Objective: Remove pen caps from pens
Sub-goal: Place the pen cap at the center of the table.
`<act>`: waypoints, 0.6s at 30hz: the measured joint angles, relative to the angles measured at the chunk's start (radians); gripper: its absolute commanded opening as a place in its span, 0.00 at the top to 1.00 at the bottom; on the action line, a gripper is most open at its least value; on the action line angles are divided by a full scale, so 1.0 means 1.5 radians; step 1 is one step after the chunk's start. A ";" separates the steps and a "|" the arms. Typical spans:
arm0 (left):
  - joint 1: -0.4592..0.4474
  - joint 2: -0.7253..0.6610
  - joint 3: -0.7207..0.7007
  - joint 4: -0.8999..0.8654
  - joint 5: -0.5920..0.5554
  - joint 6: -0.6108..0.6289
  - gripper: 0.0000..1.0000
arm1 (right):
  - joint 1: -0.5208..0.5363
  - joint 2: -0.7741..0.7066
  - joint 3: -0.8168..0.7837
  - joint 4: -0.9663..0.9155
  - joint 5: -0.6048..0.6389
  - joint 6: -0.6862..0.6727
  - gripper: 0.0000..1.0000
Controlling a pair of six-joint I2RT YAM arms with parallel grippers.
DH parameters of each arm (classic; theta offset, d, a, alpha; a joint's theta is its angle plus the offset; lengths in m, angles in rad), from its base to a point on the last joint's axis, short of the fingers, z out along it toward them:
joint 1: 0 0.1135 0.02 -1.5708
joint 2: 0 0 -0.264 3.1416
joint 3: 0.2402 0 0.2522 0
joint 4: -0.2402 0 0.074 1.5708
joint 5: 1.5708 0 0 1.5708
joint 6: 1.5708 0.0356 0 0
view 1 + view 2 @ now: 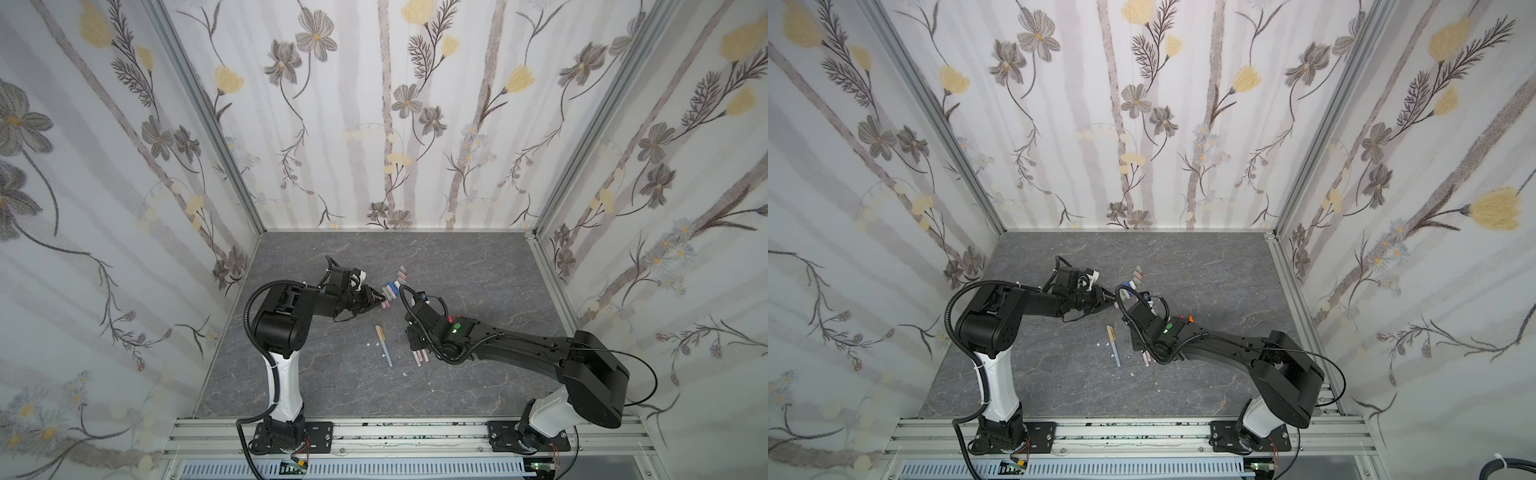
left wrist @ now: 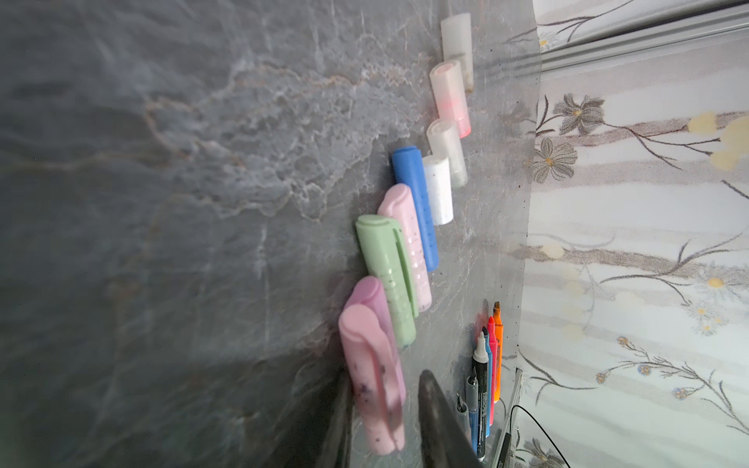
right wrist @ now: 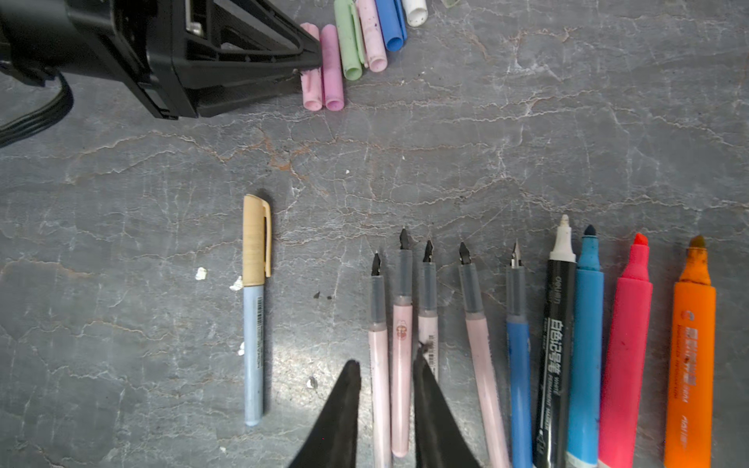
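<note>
The left pincer [image 2: 383, 401] is low over the counter [image 2: 202, 162] with its jaws a little spread. A pink cap [image 2: 371, 364] lies between them. On one side a thin gap shows between the cap and the jaw, so the cap is not pinched. Against this cap lies a lilac cap [image 2: 375, 300], then a green cap [image 2: 387, 279], a pale pink cap [image 2: 409, 243], a blue cap [image 2: 413, 202] and a white cap [image 2: 437, 190], side by side in a slanted row. After them, three clear caps [image 2: 446, 150] follow in a line.

The right pincer [image 3: 387, 364] is also slightly spread, well above a row of uncapped pens whose tips point toward the caps. In this row are four pale pink pens [image 3: 482, 364], and two of them lie well below the jaws, seen through the gap; the jaws do not touch them. Next in the row come a blue pen [image 3: 518, 364], a black-and-white marker [image 3: 555, 344], a light blue marker [image 3: 585, 344], a red-pink marker [image 3: 628, 344] and an orange marker [image 3: 693, 344].

Apart from the row, on the side of the left arm, a grey-blue pen [image 3: 253, 356] lies alone with its tan cap [image 3: 255, 239] still on
</note>
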 measured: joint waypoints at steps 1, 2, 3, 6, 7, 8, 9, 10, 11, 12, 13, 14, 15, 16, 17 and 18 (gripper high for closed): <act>0.002 -0.005 0.000 -0.005 -0.001 0.000 0.70 | 0.001 0.001 0.001 0.003 -0.002 -0.004 0.75; 0.004 -0.011 0.000 -0.012 -0.001 0.001 0.70 | 0.002 0.004 0.002 0.003 -0.003 -0.005 0.75; 0.006 -0.018 -0.002 -0.014 -0.001 0.002 0.70 | 0.003 0.008 0.004 0.006 -0.004 -0.006 0.75; 0.017 -0.043 -0.016 -0.020 0.000 0.007 0.70 | 0.005 0.019 0.011 0.010 -0.011 -0.010 0.75; 0.021 -0.050 -0.021 -0.024 0.000 0.008 0.70 | 0.006 0.023 0.014 0.010 -0.016 -0.012 0.75; 0.025 -0.059 -0.027 -0.027 0.000 0.011 0.69 | 0.008 0.032 0.020 0.012 -0.020 -0.012 0.75; 0.030 -0.070 -0.034 -0.034 0.000 0.014 0.69 | 0.011 0.042 0.025 0.018 -0.021 -0.013 0.75; 0.033 -0.080 -0.038 -0.037 0.000 0.017 0.69 | 0.014 0.052 0.030 0.022 -0.026 -0.014 0.75; 0.037 -0.091 -0.042 -0.042 0.000 0.018 0.69 | 0.017 0.062 0.035 0.022 -0.031 -0.019 0.75; 0.041 -0.102 -0.046 -0.046 0.001 0.021 0.69 | 0.021 0.071 0.041 0.022 -0.036 -0.018 0.75; 0.046 -0.114 -0.050 -0.050 0.001 0.022 0.69 | 0.025 0.080 0.048 0.023 -0.039 -0.019 0.75; 0.049 -0.126 -0.053 -0.055 0.001 0.023 0.69 | 0.028 0.087 0.054 0.024 -0.041 -0.020 0.74; 0.053 -0.137 -0.055 -0.059 0.001 0.025 0.69 | 0.032 0.095 0.061 0.028 -0.045 -0.024 0.74; 0.058 -0.149 -0.059 -0.064 0.002 0.028 0.69 | 0.036 0.104 0.066 0.031 -0.050 -0.024 0.73; 0.062 -0.158 -0.061 -0.068 0.002 0.031 0.69 | 0.039 0.110 0.071 0.032 -0.055 -0.027 0.73; 0.067 -0.168 -0.064 -0.074 0.002 0.034 0.69 | 0.044 0.118 0.077 0.033 -0.056 -0.028 0.72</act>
